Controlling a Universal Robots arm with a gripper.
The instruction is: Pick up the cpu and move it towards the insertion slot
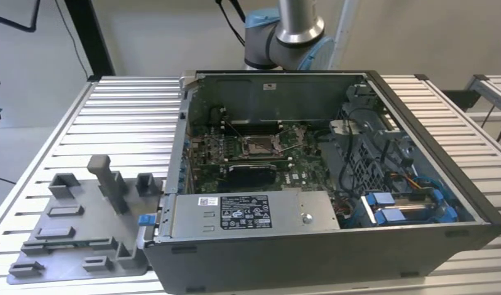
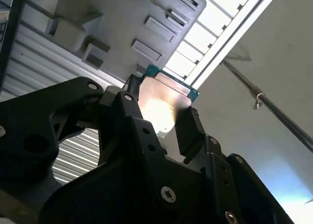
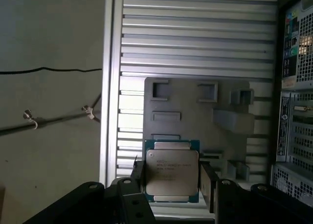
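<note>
One cpu (image 3: 172,171), silver face bearing lines of dark print, clamped at two edges by my end effector (image 3: 172,187). The grey fixture plate (image 3: 195,106) on the slatted surface (image 3: 195,33) lies beyond it. One insertion slot (image 1: 257,145), which I see inside the open computer case (image 1: 332,246), behind a printed label (image 1: 243,212).

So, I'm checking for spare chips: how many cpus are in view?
1. The cpu is held in the gripper, shown in both wrist views, with the grey fixture tray behind it. Others may be hidden inside the open case.
</note>
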